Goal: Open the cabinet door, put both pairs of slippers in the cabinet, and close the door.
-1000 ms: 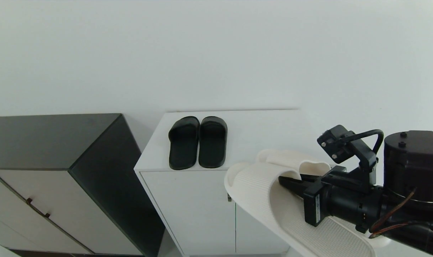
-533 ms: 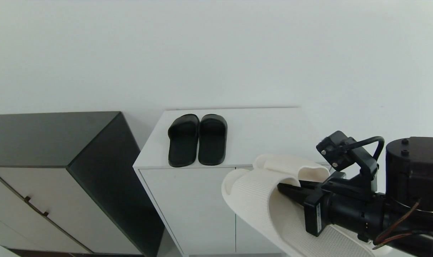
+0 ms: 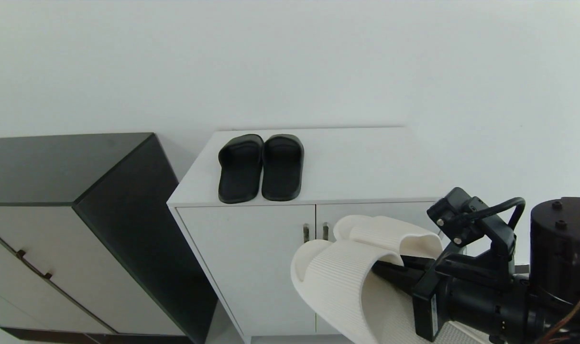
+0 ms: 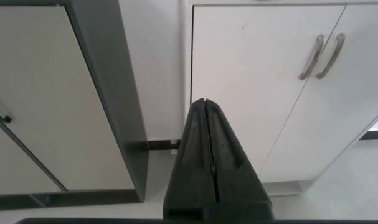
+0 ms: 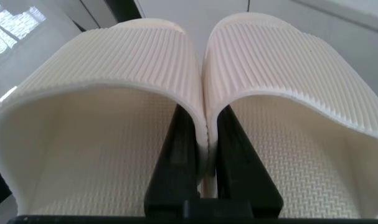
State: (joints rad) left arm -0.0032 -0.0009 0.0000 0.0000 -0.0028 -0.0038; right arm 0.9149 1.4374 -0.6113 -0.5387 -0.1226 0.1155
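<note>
pinching the white slippers (image 3: 340,279) by their two inner strap walls, the right jaws hold the pair in the air in front of the white cabinet (image 3: 251,258), just below and to the robot's right of the door handles (image 3: 315,232). in the right wrist view one jaw sits inside each white slipper (image 5: 145,68), under the ribbed straps, with the touching inner sides squeezed between them. the toes point away from the robot, toward the cabinet. both cabinet doors are shut. the black slippers (image 3: 261,167) lie side by side, touching, on the cabinet's top toward its left end, heels near the front edge. the left jaws are pressed together and hold nothing. in the left wrist view they sit low before the white cabinet (image 4: 238,74), below its handles (image 4: 322,56), with the floor (image 4: 350,193) underneath. a dark cabinet (image 3: 127,215) with pale drawer fronts stands just beside the white one on the robot's left.
</note>
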